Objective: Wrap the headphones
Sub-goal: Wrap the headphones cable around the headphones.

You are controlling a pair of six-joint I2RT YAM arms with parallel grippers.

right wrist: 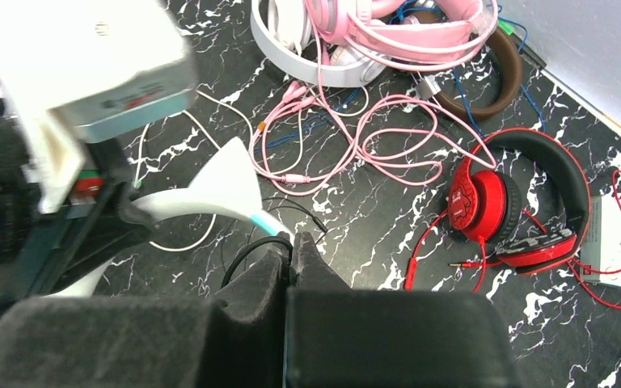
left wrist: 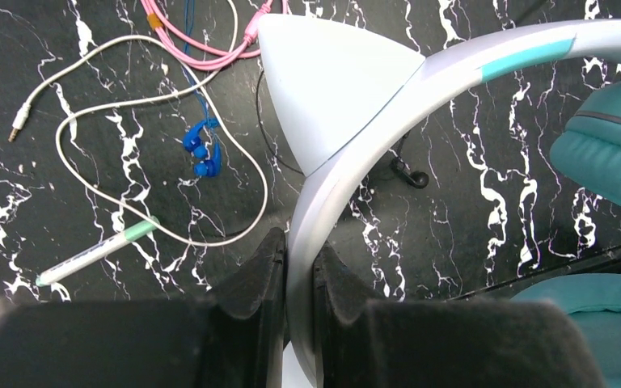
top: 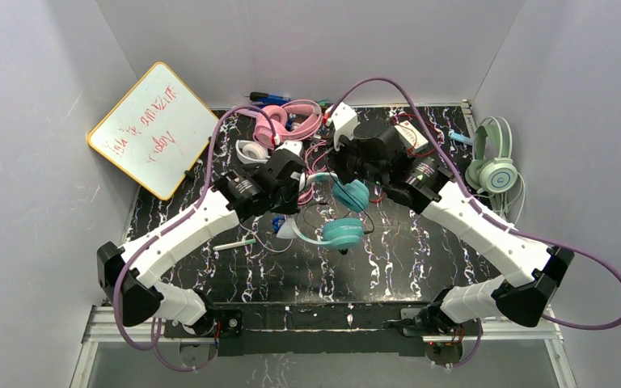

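Two grips: my left gripper [left wrist: 299, 271] clamps the pale plastic headband [left wrist: 453, 69] of the teal padded headphones [top: 344, 233] at mid-table; my right gripper [right wrist: 291, 246] is closed, seemingly pinching their thin black cord [right wrist: 238, 255].
Progress: cord apparently not yet wound; red padded headphones [right wrist: 485, 202] untouched.

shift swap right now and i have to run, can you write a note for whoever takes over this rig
Left gripper: shut on the headband of the teal pair.
Right gripper: shut, apparently pinching a thin black cord.
Elsewhere: pink pair, white pair and brown pair are piled at the far edge. The red pair lies nearer, and the mint pair is by the right wall.
Done: nothing looks wrapped; the pink and red cords lie loose.
Left: probably wind the teal pair's cord, then do the other pairs.
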